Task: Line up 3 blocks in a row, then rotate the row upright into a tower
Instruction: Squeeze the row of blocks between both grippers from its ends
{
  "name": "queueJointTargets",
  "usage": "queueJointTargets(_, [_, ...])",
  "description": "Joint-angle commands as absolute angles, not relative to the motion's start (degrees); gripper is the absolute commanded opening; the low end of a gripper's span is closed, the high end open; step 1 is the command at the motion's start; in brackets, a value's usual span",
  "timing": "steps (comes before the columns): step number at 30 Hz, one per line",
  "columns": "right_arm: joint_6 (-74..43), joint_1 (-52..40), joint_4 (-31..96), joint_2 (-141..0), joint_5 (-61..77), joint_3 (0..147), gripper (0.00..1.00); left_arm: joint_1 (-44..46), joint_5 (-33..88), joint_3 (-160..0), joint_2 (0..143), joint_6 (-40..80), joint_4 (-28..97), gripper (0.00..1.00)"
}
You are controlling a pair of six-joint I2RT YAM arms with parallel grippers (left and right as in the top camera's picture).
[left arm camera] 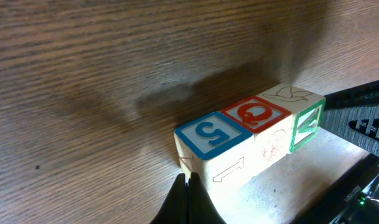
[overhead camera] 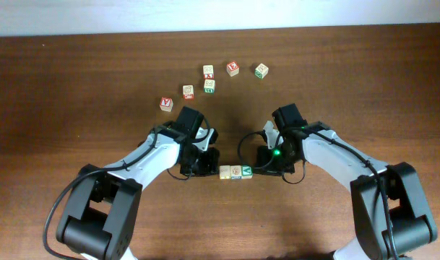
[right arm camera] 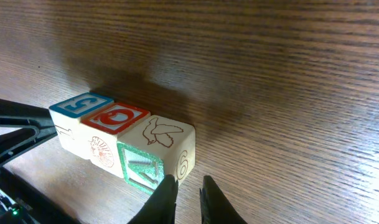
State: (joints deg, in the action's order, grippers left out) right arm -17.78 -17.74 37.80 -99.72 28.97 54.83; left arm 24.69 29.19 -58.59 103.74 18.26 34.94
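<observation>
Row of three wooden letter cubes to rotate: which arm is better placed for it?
Right, probably: the right gripper is slightly open at the green-faced wooden cube ending the row, while the left gripper is shut beside the blue 5 cube.

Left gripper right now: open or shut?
Shut. In the left wrist view the left gripper shows its two fingers pressed together with no gap and nothing between them, near the blue 5 block.

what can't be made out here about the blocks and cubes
overhead: faces of the three-block row too small to read
overhead: letters on the far cubes too small
both wrist views: row's underside hidden against the table
left wrist: left pincer cut off by the bottom edge
</observation>
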Motion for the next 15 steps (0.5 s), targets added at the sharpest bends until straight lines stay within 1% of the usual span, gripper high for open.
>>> queueJointTargets(1, [-17.67, -18.17, 37.65, -100.73, 29.74, 54.39, 0.15, 27.03, 28.71, -58.11, 104.14, 18.9, 33.93, 0.0])
queueJointTargets(12, [-16.99, -19.11, 37.43, -100.73, 29.76, 54.37, 0.14, 27.11, 28.69, -58.11, 104.14, 19.33, 33.82, 0.0])
queueJointTargets(15, [-19.57, -18.85, 37.41, -100.97, 27.81, 54.0, 0.09, 27.11, 28.69, -58.11, 104.14, 19.55, 33.87, 0.0])
